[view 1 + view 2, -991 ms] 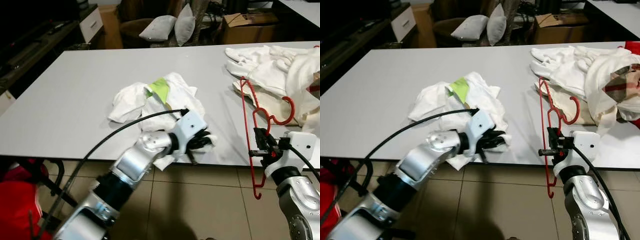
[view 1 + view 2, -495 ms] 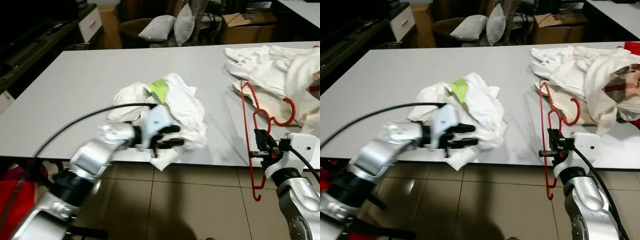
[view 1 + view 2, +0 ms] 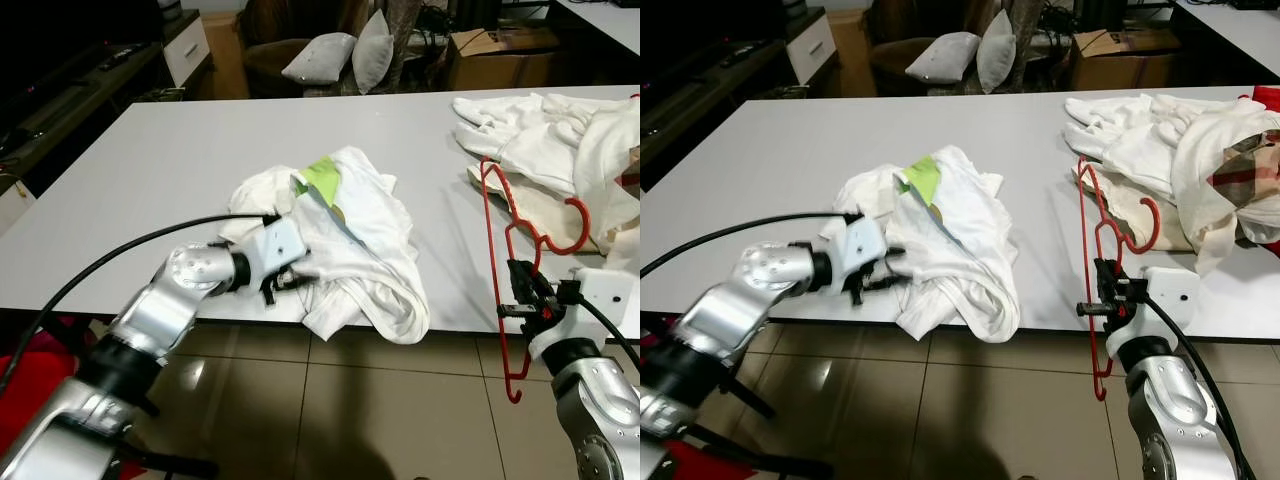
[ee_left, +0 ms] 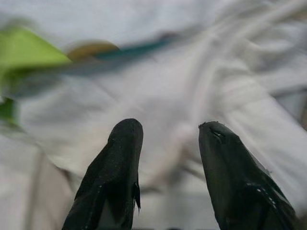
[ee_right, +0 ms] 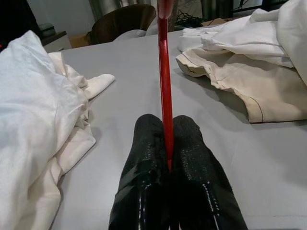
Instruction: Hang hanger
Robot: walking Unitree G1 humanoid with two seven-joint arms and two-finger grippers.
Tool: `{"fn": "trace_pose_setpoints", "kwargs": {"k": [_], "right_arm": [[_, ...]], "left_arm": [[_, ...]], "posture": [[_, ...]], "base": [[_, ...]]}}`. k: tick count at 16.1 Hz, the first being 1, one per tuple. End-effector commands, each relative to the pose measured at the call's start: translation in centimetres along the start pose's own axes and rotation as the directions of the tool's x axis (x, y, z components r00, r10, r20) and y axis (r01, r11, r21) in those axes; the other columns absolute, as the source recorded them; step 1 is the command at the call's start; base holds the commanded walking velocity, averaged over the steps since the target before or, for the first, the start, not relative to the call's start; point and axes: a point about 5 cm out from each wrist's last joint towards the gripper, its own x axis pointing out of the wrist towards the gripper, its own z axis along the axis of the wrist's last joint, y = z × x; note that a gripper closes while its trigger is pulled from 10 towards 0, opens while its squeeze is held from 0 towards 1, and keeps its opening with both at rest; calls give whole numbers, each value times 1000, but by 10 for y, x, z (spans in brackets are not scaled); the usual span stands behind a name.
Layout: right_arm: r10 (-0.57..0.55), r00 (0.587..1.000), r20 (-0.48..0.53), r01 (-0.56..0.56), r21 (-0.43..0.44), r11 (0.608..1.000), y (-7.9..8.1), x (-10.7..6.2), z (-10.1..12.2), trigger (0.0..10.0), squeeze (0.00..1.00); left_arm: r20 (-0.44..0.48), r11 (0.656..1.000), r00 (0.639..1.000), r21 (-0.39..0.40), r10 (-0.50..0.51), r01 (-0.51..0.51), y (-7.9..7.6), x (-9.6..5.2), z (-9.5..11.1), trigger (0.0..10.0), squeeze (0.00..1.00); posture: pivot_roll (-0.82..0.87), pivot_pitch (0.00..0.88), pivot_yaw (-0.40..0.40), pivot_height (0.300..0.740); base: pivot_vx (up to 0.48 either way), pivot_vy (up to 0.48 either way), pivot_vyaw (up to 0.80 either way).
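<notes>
- My right tool [image 5: 168,143] has both black fingers pinched tight on the thin bar of the red hanger [image 3: 503,245], a ribbed plastic one with a curved hook.
- I hold the hanger upright at the bench's [image 3: 150,180] near edge; its lower end hangs below the edge, over the tiled floor [image 3: 380,410].
- My left tool [image 4: 168,143] has its fingers spread apart against the crumpled white shirt [image 3: 360,235], soft cotton with a green tag [image 3: 320,178].
- The shirt droops over the smooth grey bench edge.
- A pile of white clothes [image 3: 540,140] lies behind the hanger.
- I can read no writing.
</notes>
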Motion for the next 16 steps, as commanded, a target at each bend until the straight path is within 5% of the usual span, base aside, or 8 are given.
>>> {"fn": "trace_pose_setpoints", "kwargs": {"k": [1, 8, 9, 10, 12, 14, 16], "right_arm": [[5, 1000, 2, -5, 3, 1000, 4, -1, 0, 10000, 0], [-7, 1000, 5, 7, 16, 1000, 7, -6, -2, 10000, 0], [-8, 1000, 5, 8, 18, 1000, 8, -6, -2, 10000, 0], [-10, 1000, 6, 10, 20, 1000, 9, -6, -2, 10000, 0], [-14, 1000, 4, 14, 23, 1000, 9, -7, -3, 10000, 0], [-16, 1000, 4, 16, 26, 1000, 10, -8, -3, 10000, 0], [-18, 1000, 2, 18, 27, 999, 10, -8, -3, 10000, 0]], "left_arm": [[34, 998, 998, 32, 57, -58, 8, 2, 7, 10000, 0], [11, 984, 999, 178, -30, 28, -7, 26, -6, 10000, 0], [7, 981, 999, 188, -39, 37, -8, 29, -7, 8667, 0], [9, 982, 999, 185, -43, 41, -8, 30, -7, 4902, 0], [-21, 979, 999, 198, -38, 41, -8, 31, -12, 1255, 0], [-68, 975, 998, 219, -15, 29, -4, 30, -20, 431, 0], [-104, 971, 994, 236, -23, 47, -2, 27, -26, 2157, 0]], "posture": [[-19, 0, 132, 740], [-25, 0, 158, 740], [-24, 0, 161, 740], [-23, 0, 162, 740], [-23, 0, 166, 740], [-22, 0, 166, 740], [-19, 0, 165, 740]], "base": [[0, 0, 0], [0, 0, 0], [0, 0, 0], [0, 0, 0], [0, 0, 0], [0, 0, 0], [0, 0, 0]]}}
